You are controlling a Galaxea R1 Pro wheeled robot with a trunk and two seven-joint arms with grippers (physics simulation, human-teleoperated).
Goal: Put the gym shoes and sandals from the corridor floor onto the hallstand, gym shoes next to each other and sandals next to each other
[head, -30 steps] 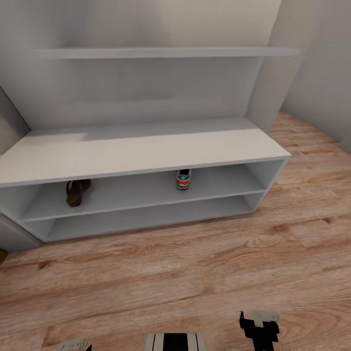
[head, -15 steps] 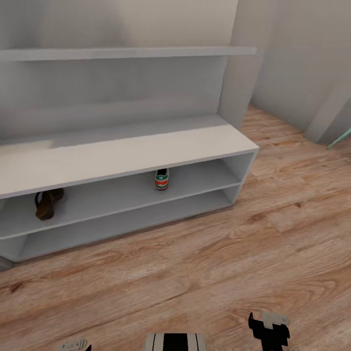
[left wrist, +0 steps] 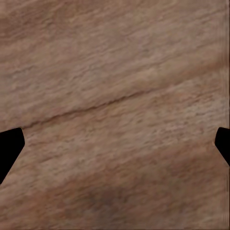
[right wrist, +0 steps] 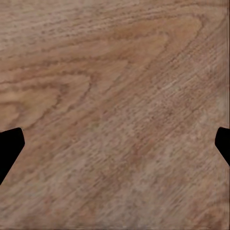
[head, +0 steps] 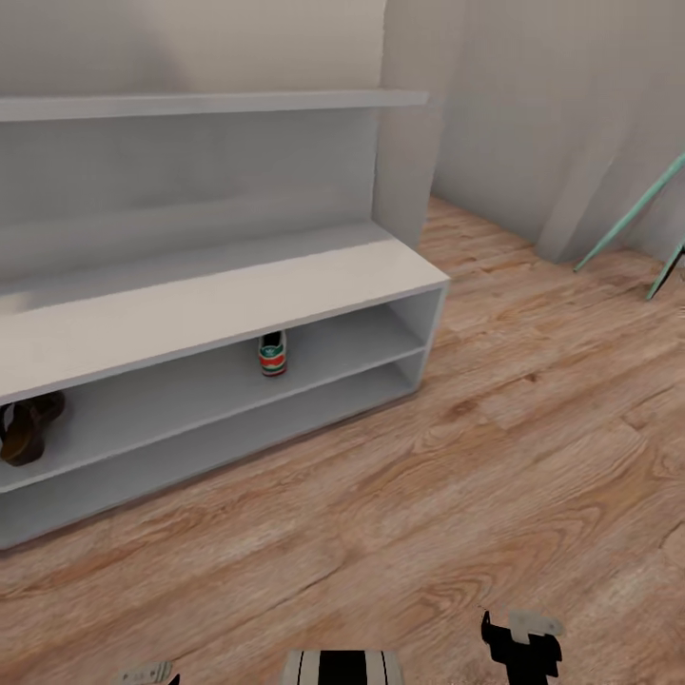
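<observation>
Light wood-plank corridor floor (head: 495,476) runs before the pale grey hallstand (head: 219,295), a long floating shelf (head: 209,101) above it. On its upper tier stand one gym shoe (head: 273,353), heel outward, and well apart, a brown sandal (head: 24,428). Over bare planks, left pincer (left wrist: 115,143) and right pincer (right wrist: 115,143) gape wide, empty.

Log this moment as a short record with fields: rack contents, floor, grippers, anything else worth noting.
rack: pale grey shoe rack with two open tiers, wall shelf above
upper tier: one gym shoe near the middle; one brown sandal at the head view's left edge, apart from the shoe
lower tier: nothing visible
floor: wood planks, no shoes in view
left gripper: jaws wide apart, holding nothing, over floor
right gripper: same
other: teal bars by the far wall
</observation>
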